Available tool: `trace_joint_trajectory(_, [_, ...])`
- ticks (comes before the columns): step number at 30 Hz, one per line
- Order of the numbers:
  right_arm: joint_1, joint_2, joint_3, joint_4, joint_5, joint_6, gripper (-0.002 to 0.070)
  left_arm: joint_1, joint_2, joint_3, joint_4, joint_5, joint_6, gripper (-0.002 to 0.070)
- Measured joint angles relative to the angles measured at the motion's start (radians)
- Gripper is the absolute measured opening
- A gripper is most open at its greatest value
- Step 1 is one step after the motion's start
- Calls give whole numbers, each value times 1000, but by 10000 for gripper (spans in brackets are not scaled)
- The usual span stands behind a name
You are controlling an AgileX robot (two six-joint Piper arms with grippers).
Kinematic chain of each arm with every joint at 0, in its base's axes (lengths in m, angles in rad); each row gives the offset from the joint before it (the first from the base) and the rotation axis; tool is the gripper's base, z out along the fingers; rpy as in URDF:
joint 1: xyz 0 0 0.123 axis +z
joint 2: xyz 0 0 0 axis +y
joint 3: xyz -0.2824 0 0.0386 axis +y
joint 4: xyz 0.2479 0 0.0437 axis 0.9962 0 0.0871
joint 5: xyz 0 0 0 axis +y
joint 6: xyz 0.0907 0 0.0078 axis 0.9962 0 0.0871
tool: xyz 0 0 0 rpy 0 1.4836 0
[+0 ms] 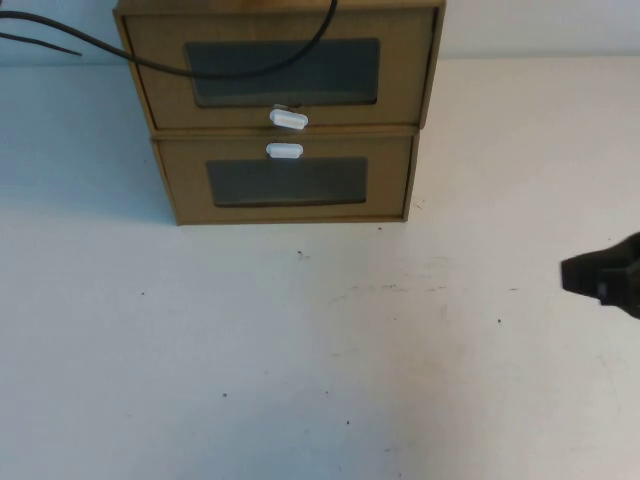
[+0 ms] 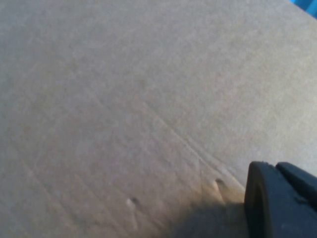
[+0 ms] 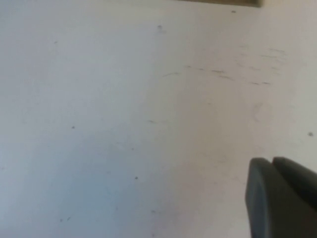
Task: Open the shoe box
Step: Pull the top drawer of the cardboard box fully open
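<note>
Well, two brown cardboard boxes stand one on the other at the far side of the white table (image 1: 300, 350), a little to the left of its middle. The upper shoe box (image 1: 160, 60) and the lower shoe box (image 1: 185, 180) both show their front to the camera, and each front has a dark window. Both fronts look closed, flush with the frame around them. The upper white handle (image 1: 288, 119) sits at the bottom edge of the upper front, and the lower white handle (image 1: 284, 151) sits at the top edge of the lower front, so the two handles are just one above the other. A black cable (image 1: 250, 68) hangs across the upper front, and a second thin one comes in from the left edge.

The right gripper (image 1: 575, 273) is at the right edge of the high view, high above the bare table, well apart from the boxes. Its fingers are pressed together and they hold nothing; its own camera shows the white table under it and, at the top edge, a strip of the lower box.

The left gripper (image 2: 276, 171) does not appear in the high view. In its wrist view it is very near a brown cardboard surface (image 2: 124, 99) and it throws a shadow on it. Its two dark fingers meet with only a thin seam between them, so it looks closed and empty. Which face of the boxes this cardboard is, I cannot tell.
</note>
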Motion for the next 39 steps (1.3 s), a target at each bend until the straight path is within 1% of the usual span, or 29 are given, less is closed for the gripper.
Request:
trace_joint_trajectory(4, [187, 124, -117, -89, -41, 57, -13, 0, 0, 0, 0, 2, -3, -5])
trace_joint_trajectory(9, [407, 277, -260, -370, -68, 233, -13, 0, 0, 0, 0, 6, -12, -5])
trace_joint_trajectory(12, [516, 358, -340, -572, -82, 339, -13, 0, 0, 0, 0, 8, -16, -5])
trace_joint_trajectory(14, [585, 410, -379, -740, -95, 425, -13, 0, 0, 0, 0, 8, -23, -5])
trace_joint_trajectory(18, [697, 494, -415, -1112, -134, 612, -13, 0, 0, 0, 0, 10, -33, -5])
trace_joint_trajectory(20, [744, 531, -422, -1335, -153, 733, -13, 0, 0, 0, 0, 9, -35, -5])
trace_joint_trajectory(23, [788, 580, -422, -1644, -170, 911, -13, 0, 0, 0, 0, 9, -37, -5])
trace_joint_trajectory(27, [803, 637, -422, -2006, -197, 1156, -13, 0, 0, 0, 0, 9, -37, -5])
trace_joint_trajectory(30, [803, 678, -422, -2215, -202, 1315, -13, 0, 0, 0, 0, 9, -37, -5])
trace_joint_trajectory(32, [803, 699, -429, -2294, -220, 1369, -6, 0, 0, 0, -1, 10, -37, -5])
trace_joint_trajectory(34, [803, 716, -442, -2325, -237, 1389, 17, 0, 0, 0, -1, 10, -39, -5])
trace_joint_trajectory(36, [803, 735, -463, -2340, -242, 1396, 55, 0, 0, 0, -1, 12, -39, -5])
trace_joint_trajectory(39, [803, 768, -500, -2346, -224, 1387, 141, 0, 0, 0, -1, 12, -41, -5])
